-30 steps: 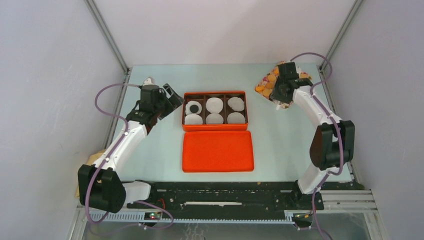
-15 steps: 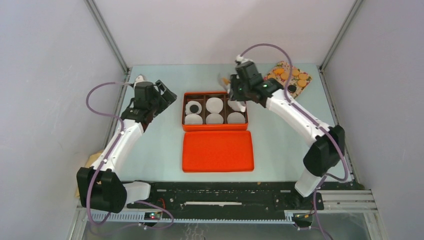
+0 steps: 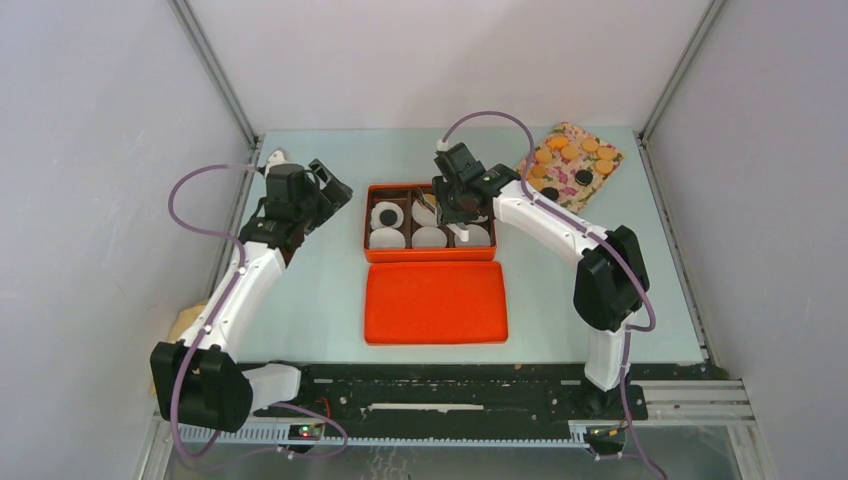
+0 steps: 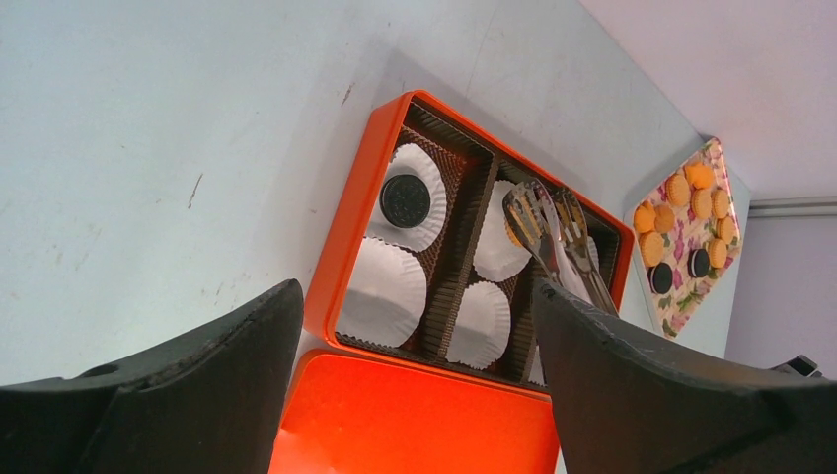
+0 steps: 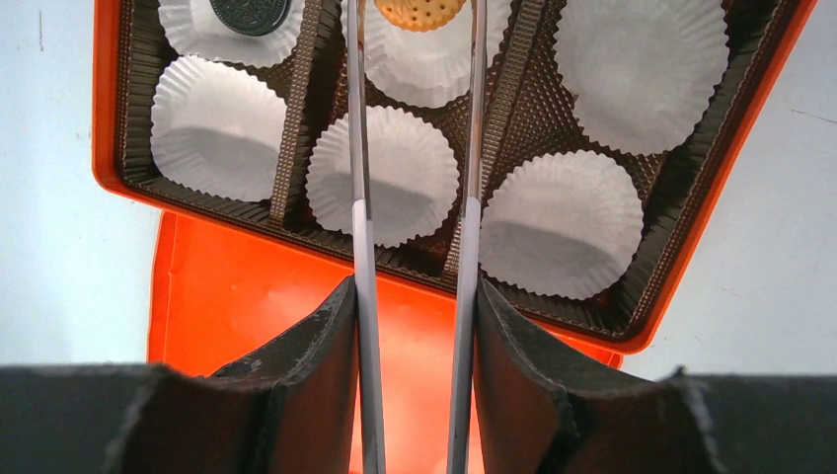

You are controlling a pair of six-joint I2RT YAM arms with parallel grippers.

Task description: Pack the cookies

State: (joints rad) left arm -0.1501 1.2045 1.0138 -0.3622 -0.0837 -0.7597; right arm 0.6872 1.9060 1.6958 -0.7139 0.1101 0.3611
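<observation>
My right gripper (image 5: 415, 326) is shut on metal tongs (image 5: 363, 197). The tong tips pinch a golden cookie (image 5: 418, 10) over the back middle white liner of the orange box (image 3: 430, 258). A dark cookie (image 3: 386, 215) lies in the back left liner; it also shows in the left wrist view (image 4: 405, 200). More golden cookies (image 3: 565, 152) and dark cookies (image 3: 583, 177) lie on the flowered tray (image 3: 600, 185) at the back right. My left gripper (image 3: 335, 190) is open and empty, left of the box.
The orange lid (image 3: 435, 302) lies flat just in front of the box. The other white liners (image 3: 430, 237) hold nothing. Frame posts stand at the back corners. A tan object (image 3: 185, 320) lies at the table's left edge.
My right arm swung left from the flowered tray to the box, carrying the golden cookie in the tongs. My left gripper drew back slightly to the left.
</observation>
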